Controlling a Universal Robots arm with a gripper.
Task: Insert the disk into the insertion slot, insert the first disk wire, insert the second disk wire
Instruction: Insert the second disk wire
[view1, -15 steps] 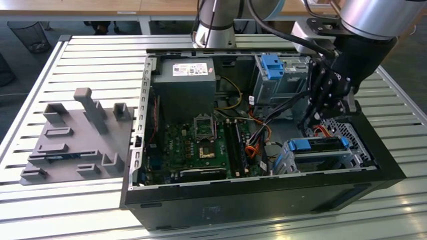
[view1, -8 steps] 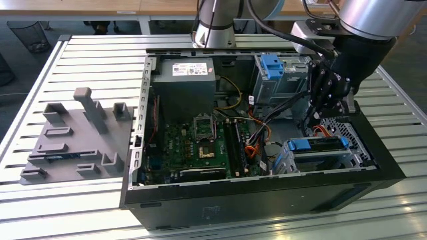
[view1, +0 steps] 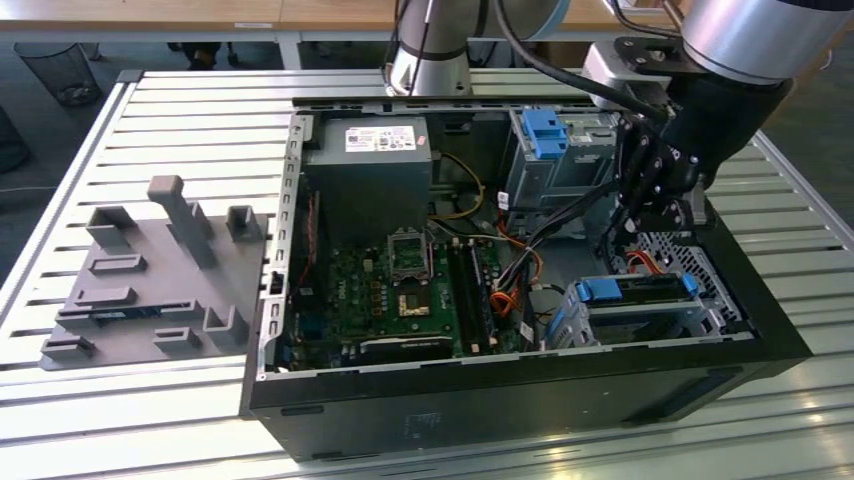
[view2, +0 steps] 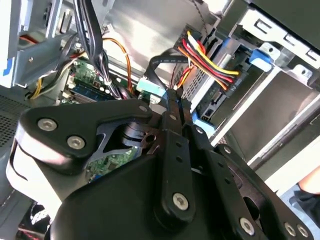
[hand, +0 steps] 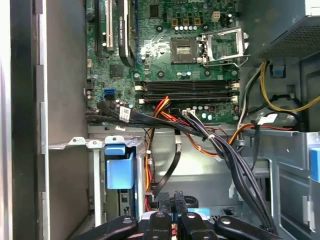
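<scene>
Slatted metal counter (view1: 160, 110) carried the open black computer case (view1: 534, 390), where the clenched end effector (hand: 172, 199) gripped a black cable connector beside the blue-framed silver disk (view1: 638, 290), seated in its perforated grey insertion slot (view1: 577, 322).

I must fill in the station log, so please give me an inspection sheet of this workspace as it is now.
Surface: slatted metal table, carrying an open computer case.
Job's things: disk with blue carrier sits in the insertion slot.
Clutter: grey fixture plate on the exterior view's left.
Grippers: gripper hangs inside the case above the disk; fingers look closed together in the first wrist view.
Cables: red, yellow and orange wire bundle runs to the disk; black cables cross the case.
Surroundings: wire bin, desks behind.
</scene>
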